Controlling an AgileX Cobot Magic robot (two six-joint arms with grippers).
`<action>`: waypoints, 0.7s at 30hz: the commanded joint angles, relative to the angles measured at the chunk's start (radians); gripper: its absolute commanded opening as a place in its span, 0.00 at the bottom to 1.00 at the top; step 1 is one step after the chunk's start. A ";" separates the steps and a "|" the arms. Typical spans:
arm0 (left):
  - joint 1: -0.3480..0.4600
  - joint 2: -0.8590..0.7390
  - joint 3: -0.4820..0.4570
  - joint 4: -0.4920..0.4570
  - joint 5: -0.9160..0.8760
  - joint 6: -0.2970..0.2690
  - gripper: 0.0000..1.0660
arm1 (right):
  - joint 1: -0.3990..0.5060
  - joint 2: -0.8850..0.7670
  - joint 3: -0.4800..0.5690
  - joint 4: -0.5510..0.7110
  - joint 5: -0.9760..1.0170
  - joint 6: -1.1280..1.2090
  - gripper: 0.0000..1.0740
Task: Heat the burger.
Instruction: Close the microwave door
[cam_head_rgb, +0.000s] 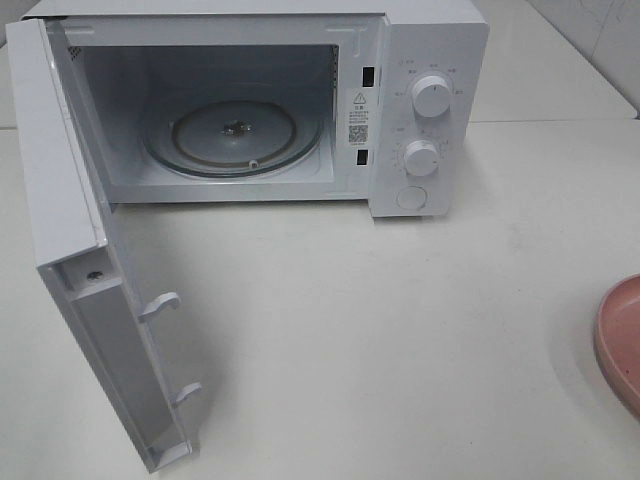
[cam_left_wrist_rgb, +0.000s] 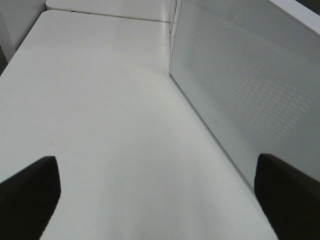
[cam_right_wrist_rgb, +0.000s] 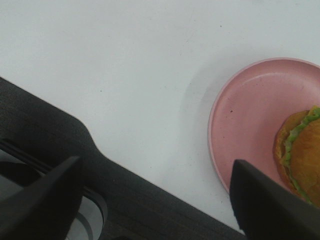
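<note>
White table fills most of the exterior high view. On it, at the back, stands a white microwave, cavity facing the camera.

Microwave door is swung fully out on its left-side hinge; inner face and two latch hooks are visible. From the left wrist view the same door shows as a perforated panel standing upright on the table, just beside the left gripper.

Inside the cavity: glass turntable, lying flat, nothing on it.

Control panel on the microwave's right side carries an upper knob, a lower knob and a round button below them.

Pink plate sits at the right edge of the table, well apart from the microwave; in the exterior high view only a sliver shows at the frame edge.

Burger rests on the pink plate, toward one side, partly cut off by the frame. Bun and green lettuce are visible.

Left gripper: jaws spread wide, bare table between them, nothing held.

Right gripper: jaws apart, nothing between them; one fingertip overlaps the plate rim in the picture, but is well above it, not touching. Burger not gripped.
</note>
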 joint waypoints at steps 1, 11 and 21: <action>0.002 -0.017 0.003 -0.004 -0.013 -0.003 0.92 | -0.008 -0.115 0.000 0.005 0.037 -0.043 0.71; 0.002 -0.017 0.003 -0.004 -0.013 -0.003 0.92 | -0.222 -0.307 0.000 0.105 0.033 -0.147 0.71; 0.002 -0.017 0.003 -0.004 -0.013 -0.003 0.92 | -0.447 -0.507 0.000 0.111 0.033 -0.208 0.71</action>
